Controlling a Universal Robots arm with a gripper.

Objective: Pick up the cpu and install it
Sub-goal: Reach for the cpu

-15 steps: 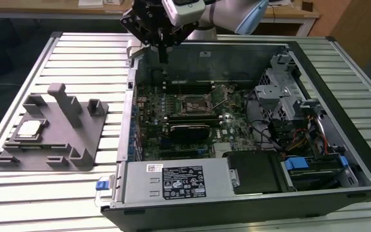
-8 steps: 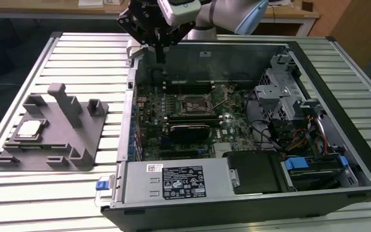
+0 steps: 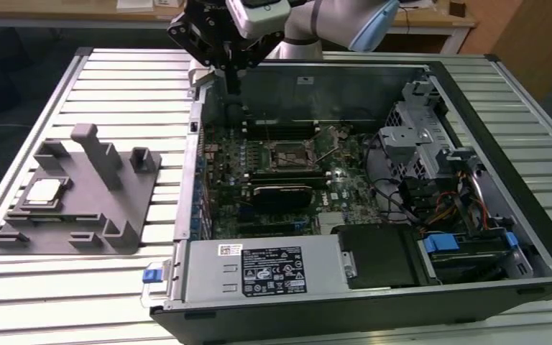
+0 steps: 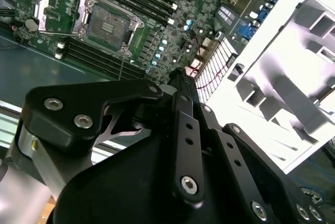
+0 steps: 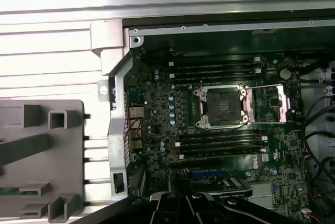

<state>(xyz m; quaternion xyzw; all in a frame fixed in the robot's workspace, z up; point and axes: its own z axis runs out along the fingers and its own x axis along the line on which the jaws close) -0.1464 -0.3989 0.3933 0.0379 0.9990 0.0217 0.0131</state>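
Observation:
The cpu, a small square chip with a silvery top, lies on the grey fixture block at the exterior view's left, on the slatted table. My gripper hangs high over the far left corner of the open computer case, well away from the cpu. Its fingers are drawn together with nothing between them. The motherboard's cpu socket stands with its metal frame flipped open and nothing seated in it, as both wrist views show.
Memory slots flank the socket. A power supply fills the case's near side, and a drive cage with loose cables sits at the exterior view's right. The fixture block has several upright posts. Bare slatted table lies beyond it.

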